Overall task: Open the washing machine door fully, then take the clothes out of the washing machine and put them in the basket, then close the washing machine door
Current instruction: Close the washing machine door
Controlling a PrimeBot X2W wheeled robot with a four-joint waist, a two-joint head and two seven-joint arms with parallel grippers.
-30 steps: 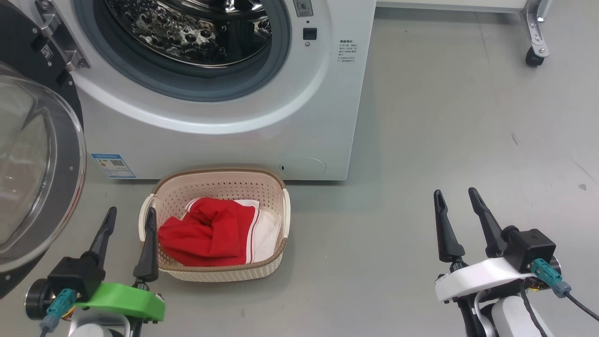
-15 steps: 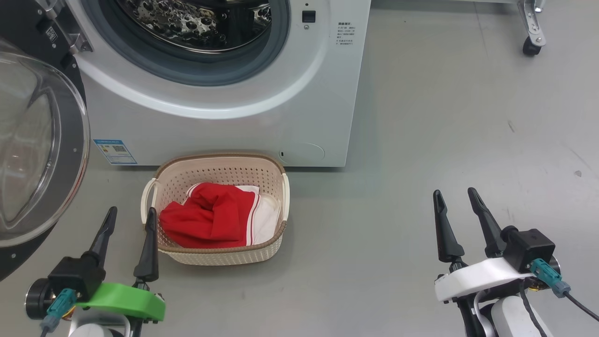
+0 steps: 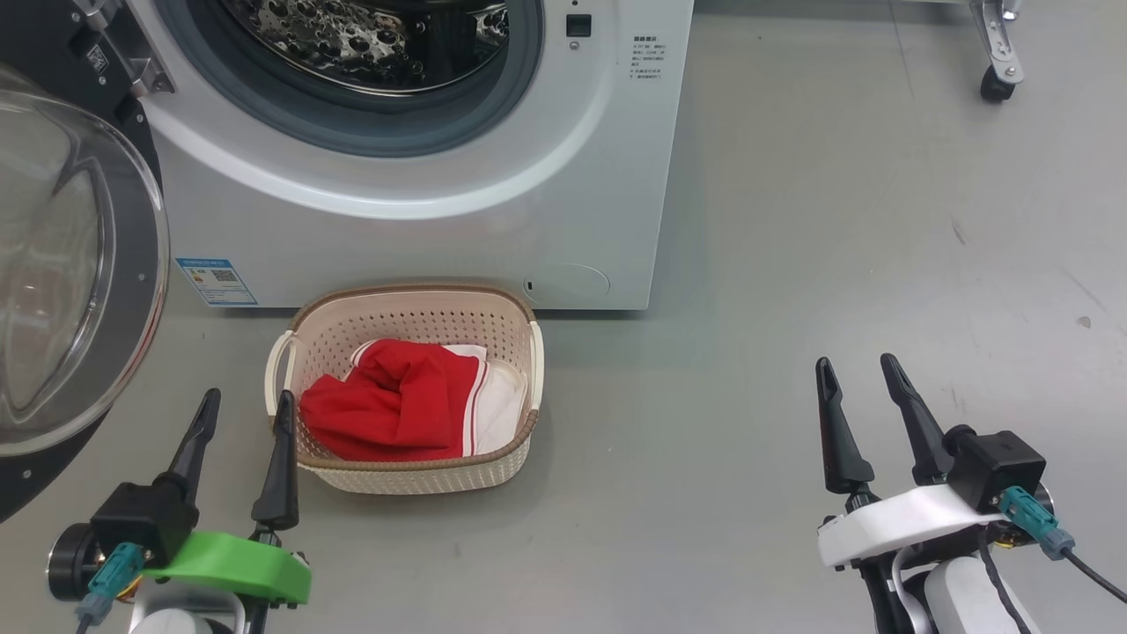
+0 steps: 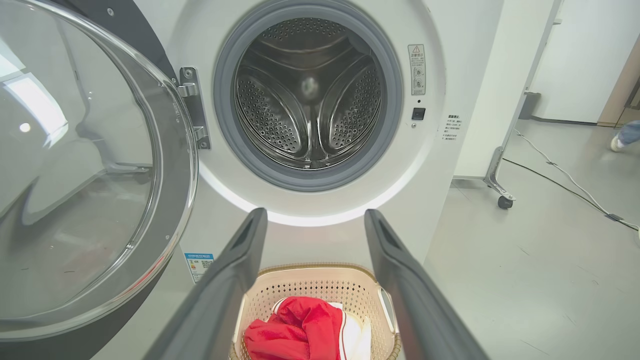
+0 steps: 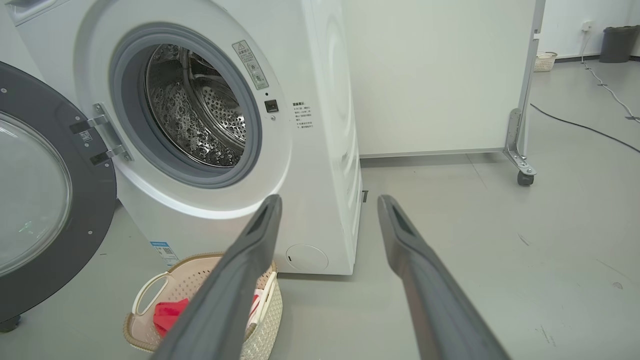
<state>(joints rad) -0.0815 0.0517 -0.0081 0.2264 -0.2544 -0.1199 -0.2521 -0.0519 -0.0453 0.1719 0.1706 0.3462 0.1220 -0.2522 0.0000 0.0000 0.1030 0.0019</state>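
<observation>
Where the clothes lie: in the basket, a red bundle with white trim and a white panel, sitting below its rim; nothing seen hanging out.
Basket: on the floor, just in front of the washing machine and below its mouth.
Washing machine: mouth uncovered; the steel drum looks bare in the left wrist view, though its lowest front part is hidden behind the rubber ring.
Washing machine door: swung wide on its hinge to the robot's left, inner face with the bulging glass showing.
Left gripper: fingers spread, nothing between them; held well above the floor, back from and higher than the basket and short of the door.
Right gripper: fingers spread, nothing held; over bare floor, well apart from basket and machine.
Step in hand: judged to be the last one, closing the door; opening and unloading appear done.
Next move calls for: the left gripper, being the nearer, to get behind the door's free edge and push it round toward the mouth until it shuts flush, watching that the swing does not catch the basket.
</observation>
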